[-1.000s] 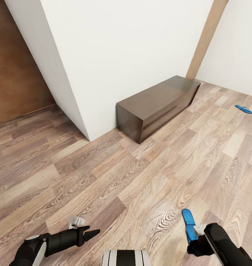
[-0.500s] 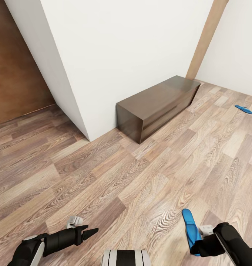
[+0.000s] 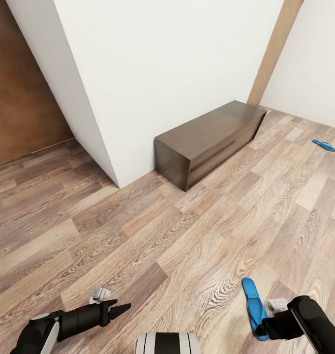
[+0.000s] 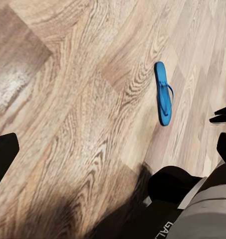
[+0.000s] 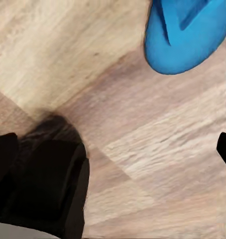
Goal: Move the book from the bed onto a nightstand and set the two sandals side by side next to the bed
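Near bright blue flat sandal is lying on the light wood-plank floor, close in front of my base, toe pointing back toward me. My right gripper is sitting just beside its toe end; in the right wrist view the sandal is lying beyond the jaws, which are standing apart with bare floor between them, holding nothing.

In the left wrist view the same sandal is lying flat, strap up, well apart from the left arm.

Second blue sandal is lying far off to my right on the floor, near the white wall.

My left gripper is hanging low over the floor at my left, dark fingers pointing toward the middle. I cannot tell from these views whether its jaws are apart or together.

Beyond, a long low dark brown glossy bench is standing against a white wall block. A brown wooden panel is showing past the block's left side.
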### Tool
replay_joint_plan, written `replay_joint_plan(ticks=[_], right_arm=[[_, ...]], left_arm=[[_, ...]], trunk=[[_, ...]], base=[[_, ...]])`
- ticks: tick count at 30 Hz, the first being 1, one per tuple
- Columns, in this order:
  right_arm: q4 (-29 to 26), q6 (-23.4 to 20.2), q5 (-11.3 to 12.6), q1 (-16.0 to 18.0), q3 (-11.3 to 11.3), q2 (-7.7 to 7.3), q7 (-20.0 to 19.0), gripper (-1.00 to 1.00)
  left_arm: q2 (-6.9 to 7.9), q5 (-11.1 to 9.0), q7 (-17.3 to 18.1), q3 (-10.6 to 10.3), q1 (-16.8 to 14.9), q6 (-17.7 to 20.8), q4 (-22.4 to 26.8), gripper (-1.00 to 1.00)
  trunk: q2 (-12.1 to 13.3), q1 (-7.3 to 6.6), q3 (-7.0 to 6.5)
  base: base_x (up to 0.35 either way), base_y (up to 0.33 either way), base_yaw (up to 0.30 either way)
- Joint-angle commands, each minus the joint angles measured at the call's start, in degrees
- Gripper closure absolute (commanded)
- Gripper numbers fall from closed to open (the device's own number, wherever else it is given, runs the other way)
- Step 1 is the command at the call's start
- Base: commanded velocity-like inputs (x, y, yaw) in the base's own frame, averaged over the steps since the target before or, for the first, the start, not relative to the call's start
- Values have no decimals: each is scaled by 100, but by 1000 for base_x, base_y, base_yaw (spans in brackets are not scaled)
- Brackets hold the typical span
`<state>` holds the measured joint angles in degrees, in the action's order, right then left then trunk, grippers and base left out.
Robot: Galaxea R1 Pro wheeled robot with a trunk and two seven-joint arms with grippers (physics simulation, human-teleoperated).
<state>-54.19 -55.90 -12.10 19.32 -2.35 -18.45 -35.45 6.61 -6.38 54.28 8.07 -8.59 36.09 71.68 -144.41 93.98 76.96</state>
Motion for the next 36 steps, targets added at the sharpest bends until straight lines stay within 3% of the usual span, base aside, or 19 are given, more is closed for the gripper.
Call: replay_joint_plan(ticks=[1, 2, 3, 5, 7, 12, 14, 17, 18, 19, 20, 23, 26, 29, 36], right_arm=[[-9, -17, -57, 2, -93, 24, 598, -100], [-10, -17, -59, 2, -112, 29, 862, -100], [-6, -17, -59, 2, -134, 38, 1411, -100], [1, -17, -40, 2, -151, 44, 2141, -100], [6, -17, -24, 2, -160, 48, 2572, -100], [-5, -29, 118, 2, -161, 51, 2846, -100], [-13, -31, 272, 2, -158, 45, 2693, -100], [-24, -33, 771, 2, -141, 22, 1864, -100], [-26, -34, 1020, 0, -143, 9, 1268, -100], [-25, -33, 1123, 1, -145, 3, 966, -100], [-24, -30, 1267, 1, -150, -4, 390, -100], [-22, -28, 1398, 1, -156, -13, -420, -100], [-17, -23, 1436, 2, -163, -16, -759, -100], [-14, -19, 1283, 2, -172, -18, -917, -100], [4, -18, 332, 2, -184, -10, -960, -100]], left_arm=[[0, -30, 5, 2, -2, 40, 1, -100], [-1, -30, 4, 2, -2, 40, 1, -100], [-1, -30, 4, 2, -2, 39, 1, -100], [-1, -29, 4, 2, -2, 39, -2, -100], [-1, -26, 4, 2, -2, 39, -3, -100], [-2, -25, 4, 2, -2, 39, -5, -100], [-2, -27, 4, 2, -2, 39, -5, -100], [-2, -29, 4, 2, -2, 39, -5, -100], [-2, -28, 4, 2, -2, 39, -5, -100], [-2, -28, 4, 2, -2, 40, -5, -100], [-2, -29, 4, 2, -2, 40, -5, -100], [-2, -30, 4, 2, -2, 39, -5, -100], [-2, -30, 4, 2, -2, 41, -5, -100], [-2, -30, 4, 2, -2, 41, -3, -100], [-2, -28, 4, 2, -2, 39, -5, -100]], trunk=[[-2, -1, 4], [-2, -1, 4], [-2, -1, 4], [-2, -1, 4], [-2, -1, 4], [-2, -1, 4], [-2, -1, 4], [-2, -1, 4], [-2, -1, 4], [-2, -1, 4], [-2, -1, 4], [-2, -1, 4], [-2, -1, 4], [-2, -1, 4], [-2, -1, 4]], base=[[0, 0, 0], [0, 0, 0], [0, 0, 0], [0, 0, 0], [0, 0, 0], [0, 0, 0], [0, 0, 0], [0, 0, 0], [0, 0, 0], [0, 0, 0], [0, 0, 0], [0, 0, 0], [0, 0, 0], [0, 0, 0], [0, 0, 0]])
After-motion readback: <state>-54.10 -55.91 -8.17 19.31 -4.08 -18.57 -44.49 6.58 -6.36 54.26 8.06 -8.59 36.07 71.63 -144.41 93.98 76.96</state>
